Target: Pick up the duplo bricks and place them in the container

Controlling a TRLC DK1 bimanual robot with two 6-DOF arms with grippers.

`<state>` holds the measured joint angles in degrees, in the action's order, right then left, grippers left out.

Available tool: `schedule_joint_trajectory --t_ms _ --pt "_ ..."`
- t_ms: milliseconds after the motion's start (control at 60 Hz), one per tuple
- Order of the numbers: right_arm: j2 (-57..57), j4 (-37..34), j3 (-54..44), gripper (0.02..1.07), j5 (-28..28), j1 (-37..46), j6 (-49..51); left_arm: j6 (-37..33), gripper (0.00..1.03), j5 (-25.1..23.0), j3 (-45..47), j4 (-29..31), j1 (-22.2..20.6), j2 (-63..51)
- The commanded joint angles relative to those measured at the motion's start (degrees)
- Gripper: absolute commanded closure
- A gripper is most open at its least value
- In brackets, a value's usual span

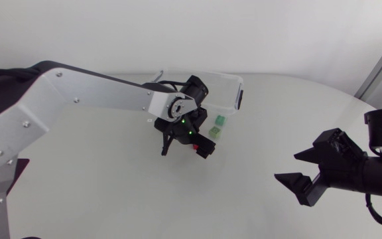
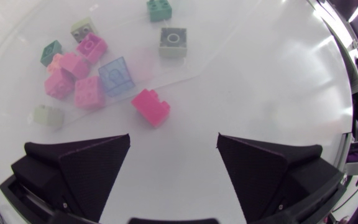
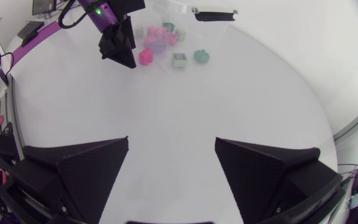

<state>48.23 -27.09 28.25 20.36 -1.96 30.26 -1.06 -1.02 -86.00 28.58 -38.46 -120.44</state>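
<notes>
- Hovering above the white table, the left matte black gripper has its fingers spread wide, holding nothing.
- A bright pink duplo brick lies just ahead of them.
- Beyond it, a cluster of pink, blue and green bricks sits possibly inside the clear plastic container; its walls are hard to trace.
- Two greenish bricks lie beside the container.
- The right gripper is well apart from them, fingers spread and empty.

White table carries clear container and bricks.
</notes>
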Motion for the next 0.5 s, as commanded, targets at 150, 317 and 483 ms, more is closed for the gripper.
schedule_joint_trajectory --t_ms 150,317,483 --pt "0.02 0.02 -1.71 0.06 -0.06 -0.42 1.12 5.45 0.05 2.25 -1.54 -3.09 -0.21 -2.16" --pt "0.46 0.29 -1.62 0.06 0.03 -0.42 1.29 6.25 0.05 3.74 0.21 -5.81 -0.13 -1.90" --pt "0.82 0.64 -1.53 0.06 0.03 -0.42 1.29 7.12 0.06 7.08 0.48 -5.55 -0.74 -2.78"
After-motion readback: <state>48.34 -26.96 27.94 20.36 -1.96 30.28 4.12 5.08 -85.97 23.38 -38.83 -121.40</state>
